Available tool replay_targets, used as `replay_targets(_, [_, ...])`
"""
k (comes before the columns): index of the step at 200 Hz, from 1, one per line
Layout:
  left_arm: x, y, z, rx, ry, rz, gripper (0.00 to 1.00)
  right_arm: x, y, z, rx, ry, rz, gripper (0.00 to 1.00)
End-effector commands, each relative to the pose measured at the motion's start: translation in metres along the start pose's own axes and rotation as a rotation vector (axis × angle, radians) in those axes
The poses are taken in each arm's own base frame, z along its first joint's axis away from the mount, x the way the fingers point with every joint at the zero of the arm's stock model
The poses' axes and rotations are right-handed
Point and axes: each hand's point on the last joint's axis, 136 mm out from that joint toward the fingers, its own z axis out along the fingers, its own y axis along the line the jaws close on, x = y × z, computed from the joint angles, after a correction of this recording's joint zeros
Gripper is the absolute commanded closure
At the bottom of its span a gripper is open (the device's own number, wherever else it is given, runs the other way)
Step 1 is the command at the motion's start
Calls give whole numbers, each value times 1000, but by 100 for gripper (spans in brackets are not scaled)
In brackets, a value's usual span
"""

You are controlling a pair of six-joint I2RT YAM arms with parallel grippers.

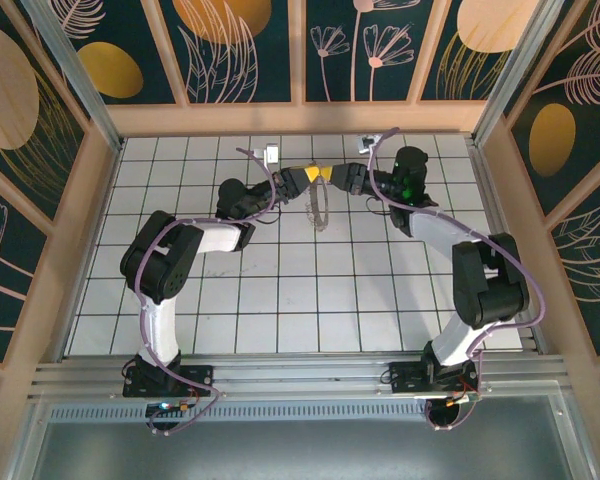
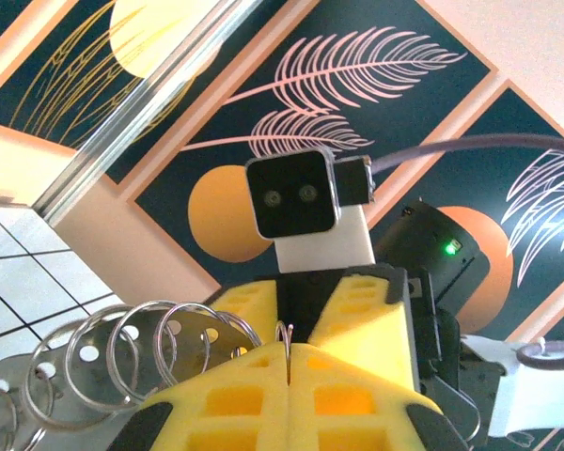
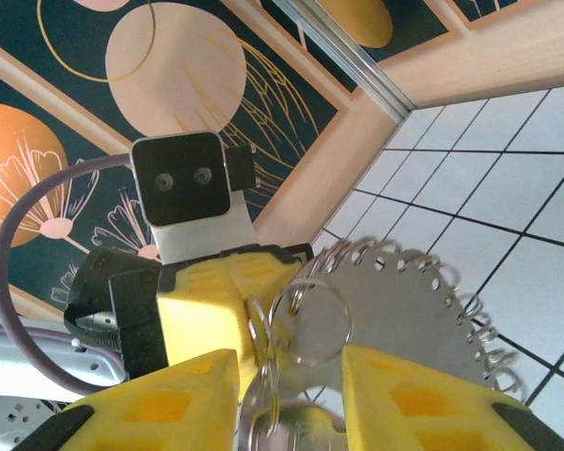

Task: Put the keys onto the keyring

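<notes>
Two sets of yellow fingers meet tip to tip above the far middle of your tiled bench (image 1: pixel 280 290), and the keyring (image 1: pixel 320 207) hangs between and just below them. Your left fingers (image 2: pixel 385 385) are pressed together, pinching a thin wire loop at the keyring's edge, beside a row of small split rings (image 2: pixel 136 343) threaded through its metal disc. Your right fingers (image 3: pixel 376 371) stand apart, with the disc and a larger ring in the gap; whether they touch either, you cannot tell.
</notes>
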Motion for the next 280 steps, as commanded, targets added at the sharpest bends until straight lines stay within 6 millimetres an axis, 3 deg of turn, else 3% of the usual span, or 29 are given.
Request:
replay_targets(1, [-11,-18,0,42,-51,55,100,-12,19,-14,-12,-57,-64,65])
replay_targets(51, [-10,-22,0,67,-46,51,100,-9,17,-23,11,-103,-67,65])
replay_targets(139, [-11,-28,1,90,-37,50,100,5,21,-9,-18,-101,-60,65])
replay_targets(217, [-10,-33,1,104,-26,54,100,-11,20,-12,-26,-141,-46,71])
replay_targets(280, [-8,-32,2,105,-19,47,100,-6,22,-7,-60,-111,-36,76])
